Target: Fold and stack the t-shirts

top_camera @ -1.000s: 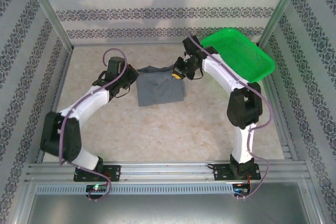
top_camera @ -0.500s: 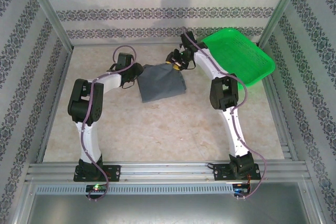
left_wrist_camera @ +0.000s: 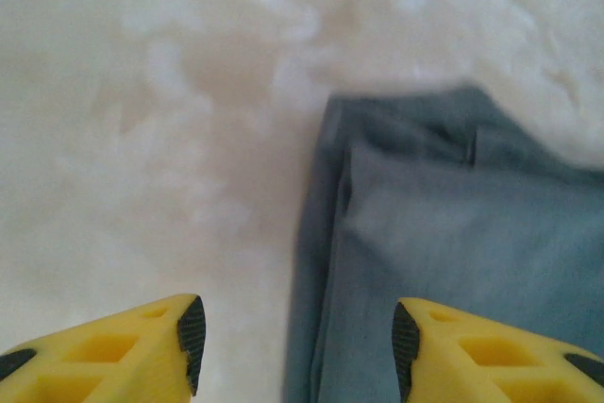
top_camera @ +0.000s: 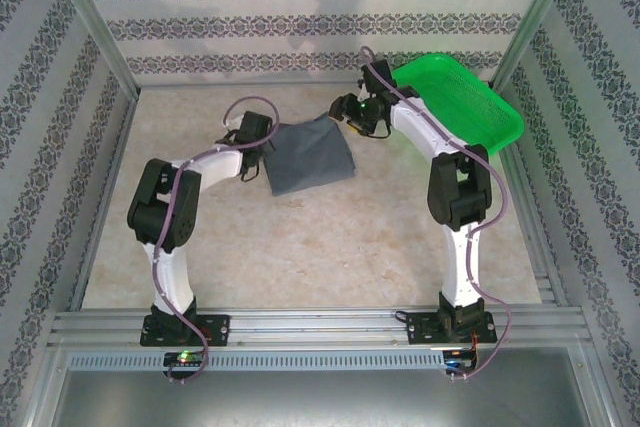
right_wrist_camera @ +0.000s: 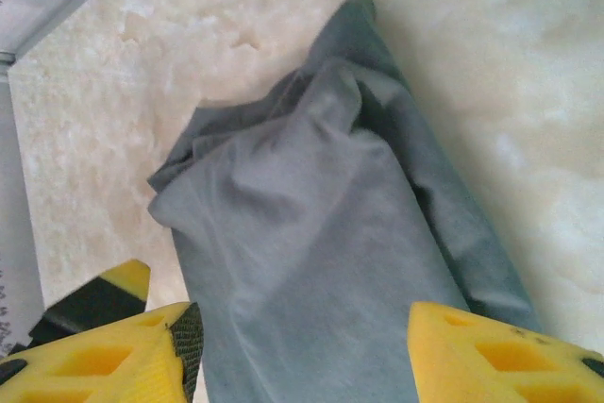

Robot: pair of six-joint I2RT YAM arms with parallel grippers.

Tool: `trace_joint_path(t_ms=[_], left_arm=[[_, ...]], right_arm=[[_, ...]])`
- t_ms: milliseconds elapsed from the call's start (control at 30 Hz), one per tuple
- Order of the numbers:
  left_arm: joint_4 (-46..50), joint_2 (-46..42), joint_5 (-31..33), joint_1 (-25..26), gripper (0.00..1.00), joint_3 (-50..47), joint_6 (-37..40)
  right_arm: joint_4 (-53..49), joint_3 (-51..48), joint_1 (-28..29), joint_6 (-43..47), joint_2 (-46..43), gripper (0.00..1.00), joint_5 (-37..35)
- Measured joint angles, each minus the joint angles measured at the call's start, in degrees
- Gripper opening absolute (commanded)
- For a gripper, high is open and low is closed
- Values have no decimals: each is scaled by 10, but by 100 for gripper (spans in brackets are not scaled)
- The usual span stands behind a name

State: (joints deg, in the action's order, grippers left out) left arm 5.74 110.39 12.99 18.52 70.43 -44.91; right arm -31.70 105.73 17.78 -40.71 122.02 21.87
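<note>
The t-shirt (top_camera: 310, 154) was seen lying on the table (top_camera: 300, 257) between the two arms, gathered into a compact, layered rectangle, with the green basket (top_camera: 500, 117) well apart to its right. The left gripper (left_wrist_camera: 293, 332) was held spread over the shirt's left edge, one finger above bare table and the other above cloth. Nothing was pinched between the fingers. The right gripper (right_wrist_camera: 302, 337) was likewise held spread above the shirt's far right corner, and nothing was gripped there either. Whether any fingertip was brushing the cloth could not be told from the wrist views.

The step in hand was judged to be the folding itself, with a fold laid down and the cloth free of both grippers. The task was judged to be only partly done, since the far corner was seen bunched and the layers along the left edge were not squared.

For the next move, a fresh grasp on both sides would probably be called for. The jaws would need to be lowered onto matching edges and closed through all layers, so that the packet could be halved again or lifted without the fold being pulled open.
</note>
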Motion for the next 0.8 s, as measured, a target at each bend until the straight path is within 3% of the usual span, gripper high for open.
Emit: trace_joint_path(t_ms=[333, 600, 800], left_arm=[[-64, -60, 38, 25, 56, -80, 25], [-98, -62, 28, 28, 56, -103, 29], [-117, -109, -1, 29, 56, -152, 29]], right_arm=[[18, -35, 21, 37, -3, 61, -5], [13, -44, 27, 37, -4, 61, -17], [20, -110, 24, 37, -41, 61, -23]])
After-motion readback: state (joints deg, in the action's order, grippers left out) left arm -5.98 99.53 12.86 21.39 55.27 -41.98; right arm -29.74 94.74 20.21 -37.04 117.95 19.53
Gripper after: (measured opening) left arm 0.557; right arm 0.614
